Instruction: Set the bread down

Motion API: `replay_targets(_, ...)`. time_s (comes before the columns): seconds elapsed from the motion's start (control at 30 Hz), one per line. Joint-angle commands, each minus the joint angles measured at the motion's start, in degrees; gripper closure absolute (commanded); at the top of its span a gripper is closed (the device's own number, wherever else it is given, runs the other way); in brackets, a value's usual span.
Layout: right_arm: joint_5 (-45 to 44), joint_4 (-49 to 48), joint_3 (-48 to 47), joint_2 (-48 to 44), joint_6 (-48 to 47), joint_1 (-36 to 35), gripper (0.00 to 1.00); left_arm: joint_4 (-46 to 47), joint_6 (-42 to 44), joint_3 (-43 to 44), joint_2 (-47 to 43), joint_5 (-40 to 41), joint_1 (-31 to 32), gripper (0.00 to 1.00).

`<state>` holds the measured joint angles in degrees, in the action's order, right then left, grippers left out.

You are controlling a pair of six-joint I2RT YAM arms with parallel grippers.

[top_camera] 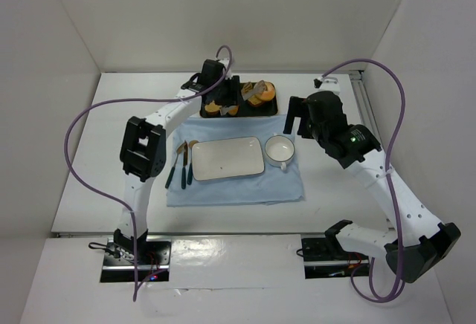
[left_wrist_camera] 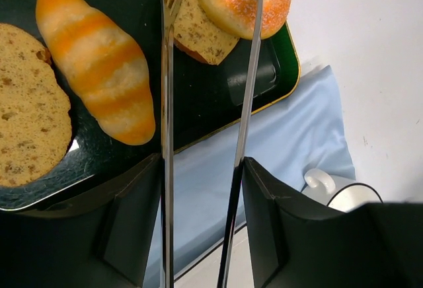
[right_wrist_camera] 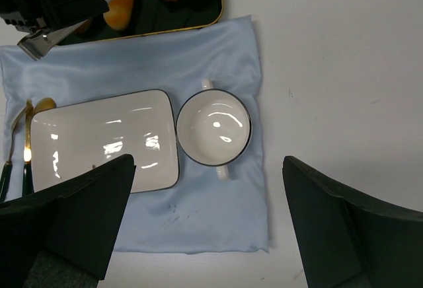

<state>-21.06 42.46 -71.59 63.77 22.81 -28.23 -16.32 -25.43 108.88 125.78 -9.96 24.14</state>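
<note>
Left gripper (left_wrist_camera: pixel 201 162) is clamped on a pair of tongs (left_wrist_camera: pixel 165 103), its fingers (left_wrist_camera: pixel 132 222) pressing the two metal arms from outside. The tongs run up the middle of the wrist frame towards the bread (left_wrist_camera: pixel 221 0), which sits at the top edge, right of centre, at the right end of the black tray (left_wrist_camera: pixel 218 96). The forked arm stands just left of the bread and the other arm crosses over its glazed top; whether they pinch it, I cannot tell. The bread leans on a toast slice (left_wrist_camera: pixel 201 34). A croissant (left_wrist_camera: pixel 99 60) lies upper left in the tray, another toast (left_wrist_camera: pixel 26 103) at the left edge.

Over on the right wrist view, the right gripper (right_wrist_camera: pixel 208 162) is spread wide and holds nothing, hovering above the blue cloth (right_wrist_camera: pixel 218 222). A bowl (right_wrist_camera: pixel 198 143) sits centre frame, a plate (right_wrist_camera: pixel 99 136) just left of it.
</note>
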Motion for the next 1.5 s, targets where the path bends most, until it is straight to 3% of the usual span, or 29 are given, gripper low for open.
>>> replay_targets(0.0,0.3,-2.7,0.3,-1.5,-0.7,0.4,0.0,2.0,0.4,1.9,0.9,-1.9,-0.1,0.38)
replay_targets(0.13,0.3,-2.2,0.3,-2.1,-0.7,0.9,0.0,1.4,0.4,2.5,2.0,-2.4,0.5,0.45)
replay_targets(0.2,0.3,-2.2,0.8,-2.1,-0.7,0.9,0.0,0.8,0.4,3.0,2.5,-2.4,0.5,0.59)
replay_targets(0.33,0.3,-2.2,1.4,-2.1,-0.2,0.9,0.0,0.2,0.9,3.0,2.5,-1.9,0.5,0.75)
replay_targets(0.43,0.8,-2.7,1.4,-2.1,-0.2,0.9,0.0,0.2,1.4,1.8,0.8,-1.4,0.5,0.81)
replay_targets(1.1,3.6,-5.4,2.4,-0.9,0.8,0.9,0.0,1.1,2.0,-8.3,-19.2,4.0,0.5,0.86)
replay_targets(1.3,4.1,-9.3,1.1,2.5,-0.3,1.4,0.0,-2.0,1.3,-19.6,-31.0,3.2,1.0,0.86)
replay_targets(1.47,5.2,-14.4,-0.2,7.4,-0.9,1.9,0.0,-7.5,0.8,-29.6,-45.2,5.9,5.8,0.86)
